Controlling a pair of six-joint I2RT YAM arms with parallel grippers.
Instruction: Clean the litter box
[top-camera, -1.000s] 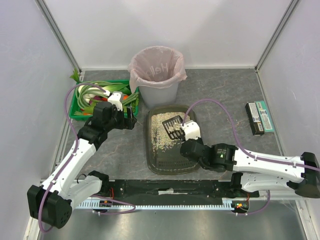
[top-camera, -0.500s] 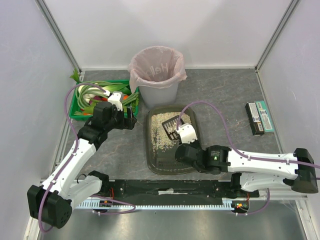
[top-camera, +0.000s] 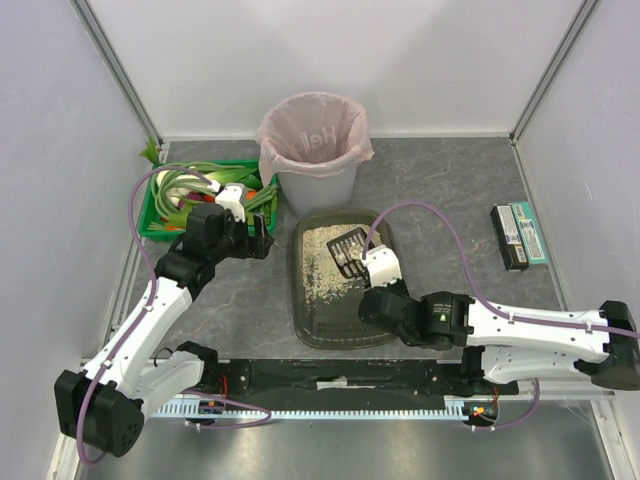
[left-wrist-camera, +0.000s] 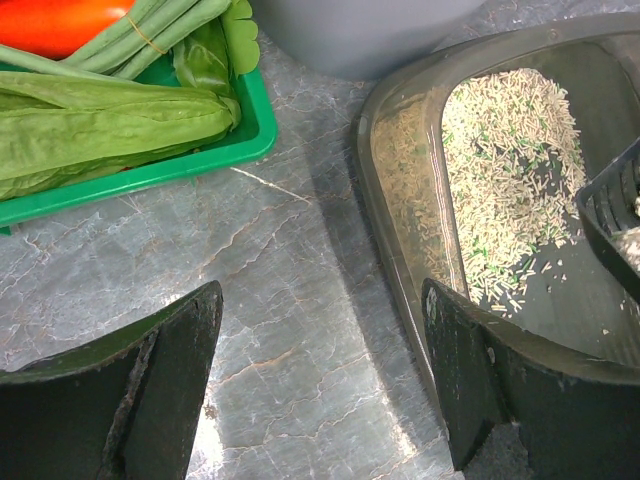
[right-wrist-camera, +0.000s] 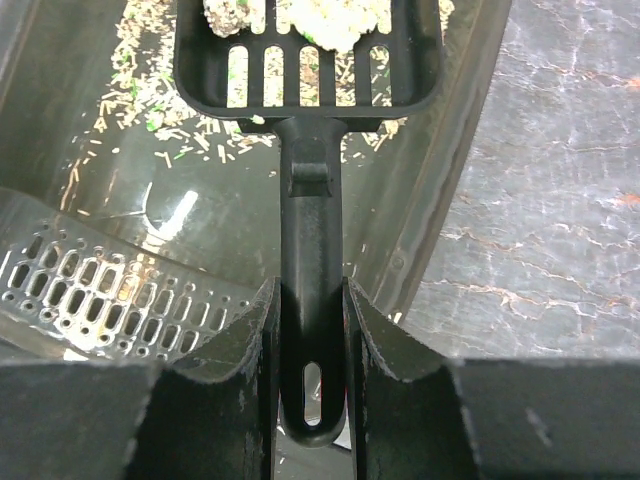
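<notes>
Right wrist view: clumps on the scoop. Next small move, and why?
Probably raise the black slotted plastic scoop level, clear of the dark olive-grey litter box: the right gripper is shut on its handle, pale clumps sit on its blade, and the pink-lined grey bin stands just beyond.

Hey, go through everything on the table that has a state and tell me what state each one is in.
litter box: litter piled at the far end, near floor mostly bare.
scoop: gripped, clumps on its slotted head.
right end effector: shut on the scoop's handle.
left end effector: open, empty, beside the litter box.
bin: open, lined with a pink bag.
green crate: filled with vegetables.
</notes>
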